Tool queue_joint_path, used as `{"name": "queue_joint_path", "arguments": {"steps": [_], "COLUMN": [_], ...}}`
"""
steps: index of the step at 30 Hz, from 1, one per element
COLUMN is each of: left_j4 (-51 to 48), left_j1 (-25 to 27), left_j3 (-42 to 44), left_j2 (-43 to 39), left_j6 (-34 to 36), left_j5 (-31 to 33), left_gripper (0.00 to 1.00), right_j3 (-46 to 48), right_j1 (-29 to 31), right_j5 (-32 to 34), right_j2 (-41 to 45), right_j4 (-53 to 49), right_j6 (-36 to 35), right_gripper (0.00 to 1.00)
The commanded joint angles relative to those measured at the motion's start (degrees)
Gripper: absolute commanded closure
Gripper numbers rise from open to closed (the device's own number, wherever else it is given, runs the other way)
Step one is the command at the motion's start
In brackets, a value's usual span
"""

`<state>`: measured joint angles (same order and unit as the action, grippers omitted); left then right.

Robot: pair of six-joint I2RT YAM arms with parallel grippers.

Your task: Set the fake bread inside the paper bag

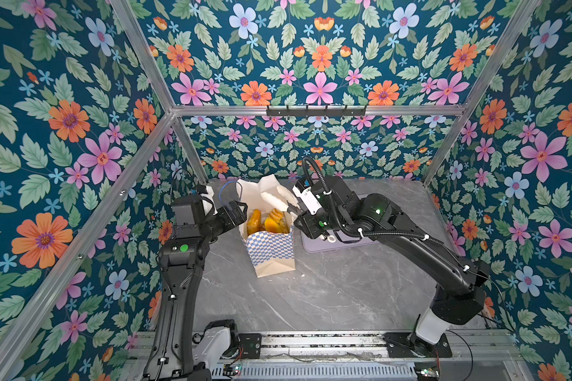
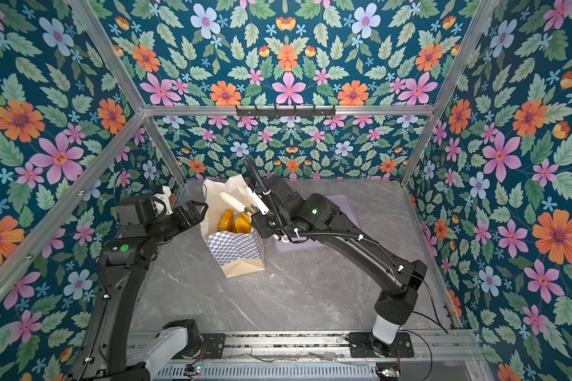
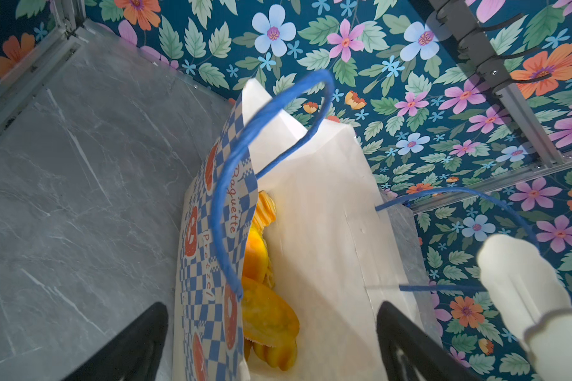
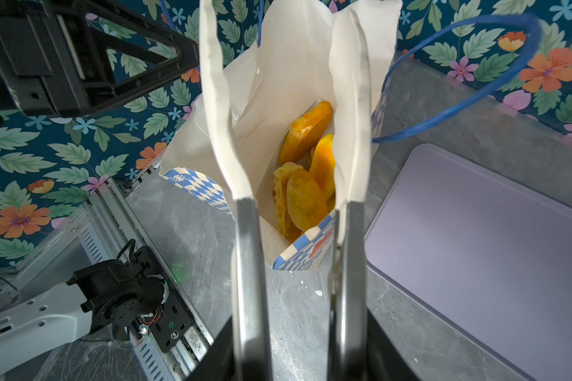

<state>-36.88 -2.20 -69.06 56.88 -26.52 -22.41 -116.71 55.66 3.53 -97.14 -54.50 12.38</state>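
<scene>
The paper bag (image 1: 271, 250) (image 2: 235, 250) stands upright mid-table with its mouth open. Several pieces of fake bread (image 1: 268, 221) (image 2: 235, 221) (image 4: 306, 184) (image 3: 268, 316) lie inside it. My left gripper (image 1: 241, 207) (image 3: 271, 346) is open wide at the bag's left side and holds nothing; the bag's upper edge shows between its black fingers (image 3: 129, 343). My right gripper (image 1: 294, 211) (image 4: 297, 356) is shut on metal tongs (image 4: 250, 264). Their white tips (image 4: 218, 99) stand apart over the bag's mouth, with nothing between them.
A flat lilac tray (image 1: 344, 245) (image 4: 476, 231) lies right of the bag, partly under my right arm. The bag's blue cord handles (image 3: 231, 198) (image 4: 476, 82) loop outward. Floral walls and aluminium posts close in the grey marble table (image 1: 327, 290).
</scene>
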Motion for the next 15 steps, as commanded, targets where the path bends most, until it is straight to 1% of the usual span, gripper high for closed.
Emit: {"name": "queue_joint_path", "arguments": {"steps": [1, 2, 4, 8, 11, 15], "left_j4": [-1.1, -1.2, -1.3, -1.5, -1.0, -0.4], "left_j1": [0.0, 0.0, 0.0, 0.0, 0.0, -0.1], "left_j3": [-2.0, -2.7, -4.3, -7.4, -9.0, -10.7], "left_j2": [-0.9, -1.3, -1.7, -1.6, -1.4, 0.4], "left_j6": [2.7, 3.3, 4.5, 6.0, 6.4, 6.7], "left_j5": [3.0, 4.0, 5.9, 9.7, 13.7, 20.0], "left_gripper": [0.0, 0.0, 0.0, 0.0, 0.0, 0.0], "right_j3": [1.6, 2.5, 4.3, 8.6, 12.7, 19.0], "right_j1": [-0.2, -0.4, -1.4, -4.6, -7.8, -13.8], "right_j5": [3.4, 4.0, 4.1, 2.8, 2.0, 1.4], "right_j2": [1.6, 3.9, 5.7, 9.6, 13.1, 18.2], "right_j4": [3.5, 3.8, 4.6, 6.6, 8.7, 11.5], "right_j6": [-1.6, -1.6, -1.3, 0.3, 1.6, 3.5], "right_gripper": [0.55, 0.55, 0.55, 0.55, 0.55, 0.54]}}
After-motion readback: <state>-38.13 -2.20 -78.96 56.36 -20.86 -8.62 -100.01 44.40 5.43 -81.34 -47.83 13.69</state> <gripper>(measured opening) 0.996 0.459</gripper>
